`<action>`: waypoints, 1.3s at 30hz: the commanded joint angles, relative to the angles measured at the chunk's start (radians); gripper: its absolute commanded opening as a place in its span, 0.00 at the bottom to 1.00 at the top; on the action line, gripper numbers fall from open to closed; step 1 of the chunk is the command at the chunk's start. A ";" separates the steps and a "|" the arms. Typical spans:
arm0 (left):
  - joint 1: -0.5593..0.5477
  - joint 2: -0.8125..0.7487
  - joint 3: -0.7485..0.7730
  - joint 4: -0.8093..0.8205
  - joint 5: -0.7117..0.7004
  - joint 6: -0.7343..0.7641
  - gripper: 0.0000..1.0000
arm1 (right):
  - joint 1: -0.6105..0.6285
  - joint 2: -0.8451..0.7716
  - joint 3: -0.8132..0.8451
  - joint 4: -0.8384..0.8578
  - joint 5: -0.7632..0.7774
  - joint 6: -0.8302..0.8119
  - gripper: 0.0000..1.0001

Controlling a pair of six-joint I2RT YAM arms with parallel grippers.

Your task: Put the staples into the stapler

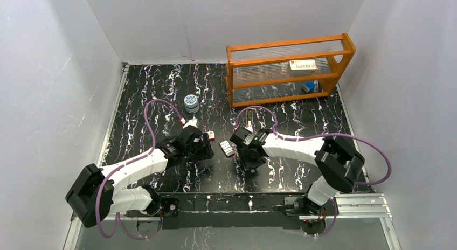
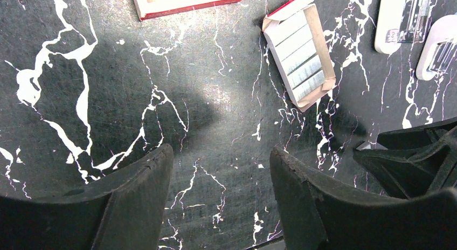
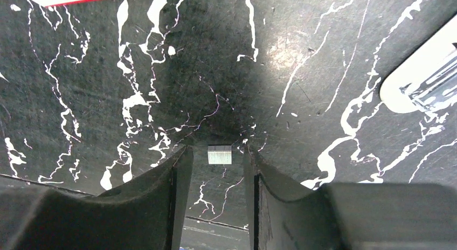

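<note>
The marbled table (image 3: 302,88) bears staples (image 3: 219,155) between the parted right end effector (image 3: 216,149).

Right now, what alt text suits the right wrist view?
A small silver-grey ridged block of staples sits between the open black fingers of the right gripper, touching neither, over a black white-veined tabletop. The rounded end of a beige stapler shows at right.

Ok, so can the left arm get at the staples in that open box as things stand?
Probably yes. The staples lie uncovered in their cardboard tray just ahead of the open left gripper, with only bare mat between. The right gripper sits close alongside and could crowd it.
</note>
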 commanded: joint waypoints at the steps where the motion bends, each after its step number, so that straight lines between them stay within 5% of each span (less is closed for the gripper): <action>1: 0.007 -0.027 -0.004 -0.012 -0.015 -0.002 0.63 | 0.002 -0.046 0.036 0.011 0.062 0.094 0.50; 11: 0.007 -0.013 -0.007 0.003 -0.003 -0.004 0.63 | 0.002 -0.073 -0.027 -0.024 0.171 0.330 0.49; 34: 0.007 -0.004 0.001 0.000 -0.002 0.000 0.63 | 0.004 -0.045 -0.080 -0.031 0.056 0.259 0.44; 39: 0.007 -0.004 -0.005 0.004 -0.001 -0.001 0.63 | 0.004 -0.063 -0.083 -0.038 0.062 0.267 0.37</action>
